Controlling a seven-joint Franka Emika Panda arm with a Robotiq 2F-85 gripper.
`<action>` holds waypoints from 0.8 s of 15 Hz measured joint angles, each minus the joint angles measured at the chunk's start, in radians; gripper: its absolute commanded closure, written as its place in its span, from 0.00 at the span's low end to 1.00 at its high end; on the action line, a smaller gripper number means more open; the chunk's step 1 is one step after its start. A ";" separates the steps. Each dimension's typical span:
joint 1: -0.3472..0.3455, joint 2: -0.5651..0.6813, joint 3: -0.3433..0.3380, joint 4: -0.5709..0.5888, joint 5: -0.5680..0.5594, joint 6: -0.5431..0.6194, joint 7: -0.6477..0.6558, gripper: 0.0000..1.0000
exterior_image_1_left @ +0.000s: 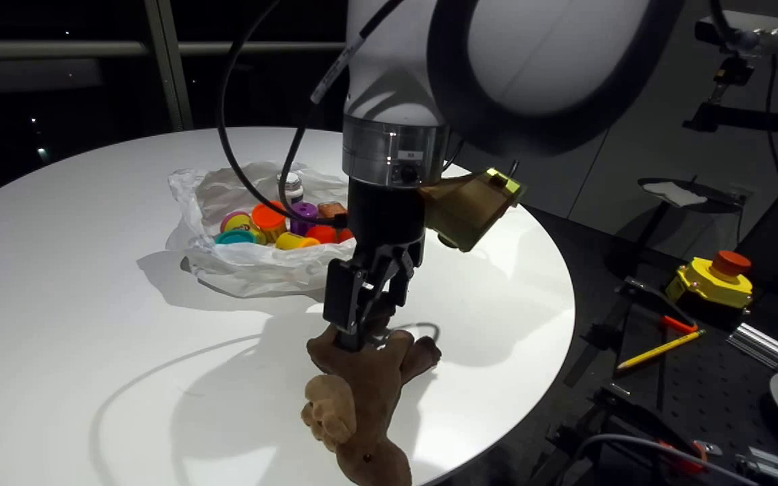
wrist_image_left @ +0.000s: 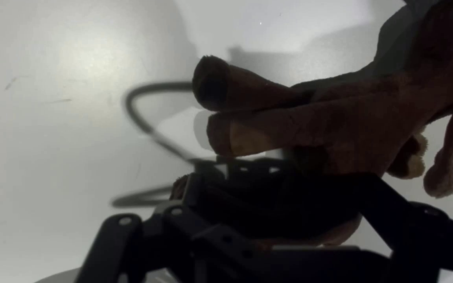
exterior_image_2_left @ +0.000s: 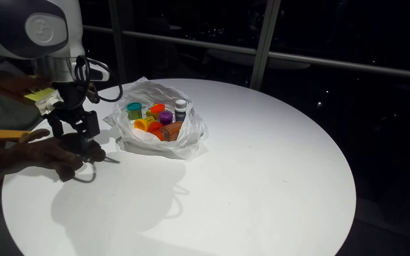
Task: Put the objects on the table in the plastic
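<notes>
A black two-fingered robot gripper (exterior_image_1_left: 370, 324) stands low over the hind end of a brown plush animal (exterior_image_1_left: 365, 381) with tan patches, its fingers spread wide, no firm hold visible. The toy lies outside the bag, near the edge of a large round white tabletop (exterior_image_2_left: 244, 185). Well apart from it, a wrinkled, translucent whitish plastic bag (exterior_image_2_left: 155, 147) already contains small tubs and bottles, including a teal-lidded tub (exterior_image_2_left: 134, 111), a purple tub (exterior_image_2_left: 166, 117) and a white-capped bottle (exterior_image_2_left: 180, 111). The job appears nearly done, with only the plush left to grip, lift and bag.
</notes>
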 measured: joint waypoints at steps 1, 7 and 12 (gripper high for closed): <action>0.000 0.000 0.001 -0.012 0.000 0.023 -0.006 0.00; 0.035 0.002 -0.036 -0.037 -0.083 0.079 -0.006 0.00; 0.195 0.002 -0.190 -0.037 -0.407 0.057 0.096 0.00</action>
